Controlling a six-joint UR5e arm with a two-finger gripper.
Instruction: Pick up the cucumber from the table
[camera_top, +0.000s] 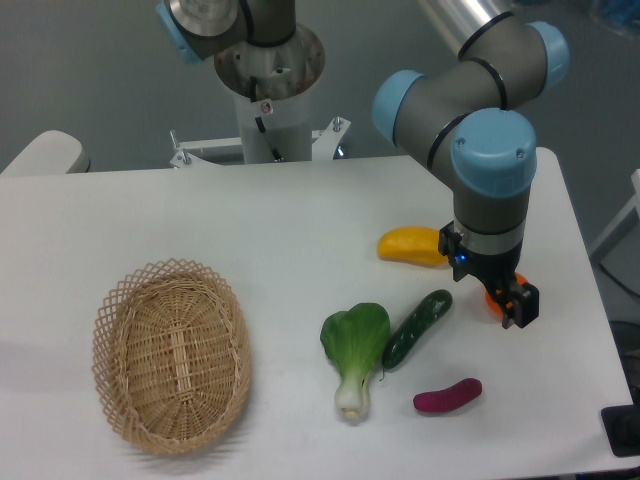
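The dark green cucumber (417, 328) lies on the white table (280, 220), slanted, right of the bok choy. My gripper (503, 296) hangs at the right side of the table, to the right of the cucumber's upper end and apart from it. Its fingers are open. A bit of an orange thing (497, 296) shows behind the gripper.
A leafy bok choy (355, 350) lies left of the cucumber. A purple eggplant (447, 396) lies below it. A yellow fruit (412, 246) lies above it. A wicker basket (172, 354) stands at the front left. The robot base (270, 95) is at the back.
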